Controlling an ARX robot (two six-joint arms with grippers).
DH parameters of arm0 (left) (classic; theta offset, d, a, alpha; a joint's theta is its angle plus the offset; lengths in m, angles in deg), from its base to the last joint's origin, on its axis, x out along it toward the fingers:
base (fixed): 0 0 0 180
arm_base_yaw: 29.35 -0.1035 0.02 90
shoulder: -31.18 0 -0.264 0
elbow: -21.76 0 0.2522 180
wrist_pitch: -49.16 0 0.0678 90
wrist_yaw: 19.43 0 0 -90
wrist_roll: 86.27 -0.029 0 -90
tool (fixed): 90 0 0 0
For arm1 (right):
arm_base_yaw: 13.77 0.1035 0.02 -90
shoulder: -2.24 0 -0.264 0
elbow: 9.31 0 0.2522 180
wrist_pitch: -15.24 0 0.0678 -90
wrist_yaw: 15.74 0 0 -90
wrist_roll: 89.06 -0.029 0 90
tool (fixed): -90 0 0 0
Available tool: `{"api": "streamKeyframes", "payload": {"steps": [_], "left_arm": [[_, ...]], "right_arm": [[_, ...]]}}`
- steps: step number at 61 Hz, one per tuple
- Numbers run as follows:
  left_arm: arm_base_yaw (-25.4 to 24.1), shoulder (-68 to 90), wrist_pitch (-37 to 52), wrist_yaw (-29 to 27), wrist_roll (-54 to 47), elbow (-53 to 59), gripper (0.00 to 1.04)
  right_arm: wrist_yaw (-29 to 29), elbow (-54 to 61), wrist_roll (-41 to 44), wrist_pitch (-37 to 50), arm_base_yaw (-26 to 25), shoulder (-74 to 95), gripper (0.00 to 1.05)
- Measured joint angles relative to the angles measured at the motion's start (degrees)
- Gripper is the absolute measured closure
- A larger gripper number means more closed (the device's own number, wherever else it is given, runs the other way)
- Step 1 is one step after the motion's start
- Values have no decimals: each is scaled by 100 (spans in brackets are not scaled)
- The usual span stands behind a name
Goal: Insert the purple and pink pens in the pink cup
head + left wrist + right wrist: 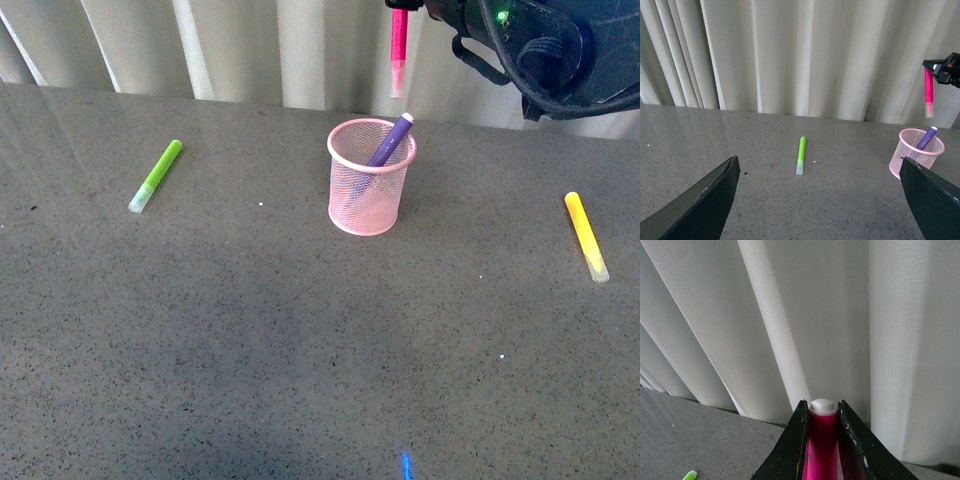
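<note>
Our right end effector [823, 440] grips pink pen [398, 52] vertical above pink cup [370, 177]; we'd lower toward 6 o'clock, avoiding purple pen [391, 141].

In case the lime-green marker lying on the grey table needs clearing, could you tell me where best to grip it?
Grip the lime-green marker mid-barrel from straight above, jaws across its width. It lies flat on the grey table, apart from everything else.
</note>
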Motion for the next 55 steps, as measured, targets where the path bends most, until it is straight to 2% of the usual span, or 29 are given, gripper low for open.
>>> {"api": "streamKeyframes", "payload": {"steps": [24, 29, 44, 46, 53, 55], "left_arm": [[0, 0, 0, 0, -2, 0, 7], [0, 0, 2, 2, 0, 0, 7], [0, 0, 0, 0, -2, 0, 7], [0, 0, 2, 0, -2, 0, 7], [0, 0, 0, 0, 0, 0, 7], [0, 0, 0, 0, -2, 0, 7]], "right_arm": [[46, 588, -144, 352, 105, -94, 93], [81, 605, -138, 363, 157, -96, 74], [79, 669, -149, 382, 214, -136, 33], [79, 693, -149, 393, 208, -162, 24], [74, 772, -151, 428, 144, -251, 6], [72, 800, -149, 442, 125, -284, 5]]}}
